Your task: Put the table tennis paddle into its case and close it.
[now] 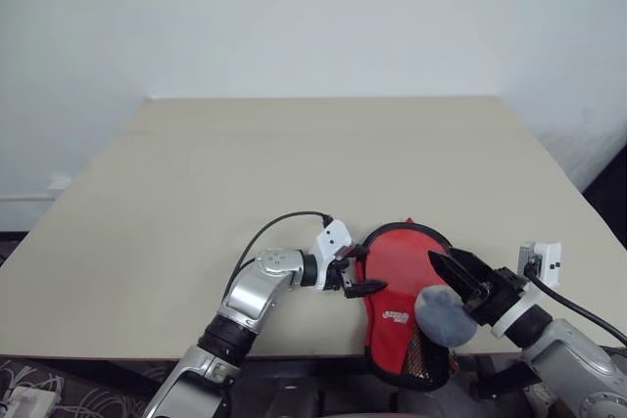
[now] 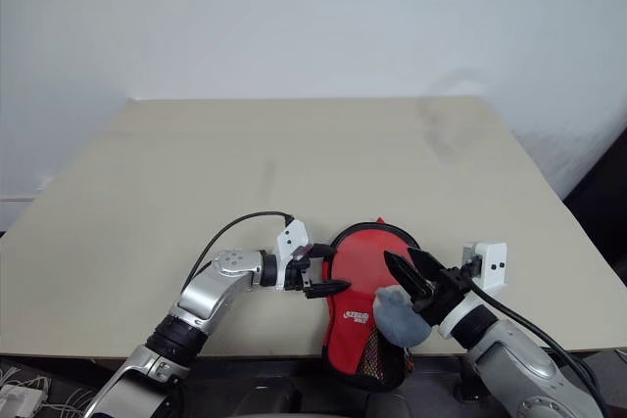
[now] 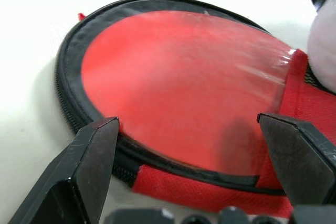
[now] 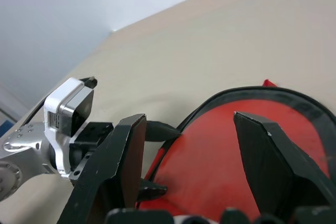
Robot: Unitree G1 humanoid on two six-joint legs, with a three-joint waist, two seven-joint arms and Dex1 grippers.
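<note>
I see the case (image 1: 404, 305) lying at the near edge of the worktop (image 1: 294, 163) with its handle end hanging past that edge, the table tennis paddle (image 3: 178, 93) tucked inside so its red face shows within the black rim while its handle is hidden under the red flap. My left gripper (image 1: 359, 273) sits at the case's nine o'clock side, fingers spread wide and empty astride the rim. My right gripper (image 1: 458, 275) hovers at four o'clock, partly spread, holding nothing; a grey lump (image 1: 446, 314) covers part of the case
</note>
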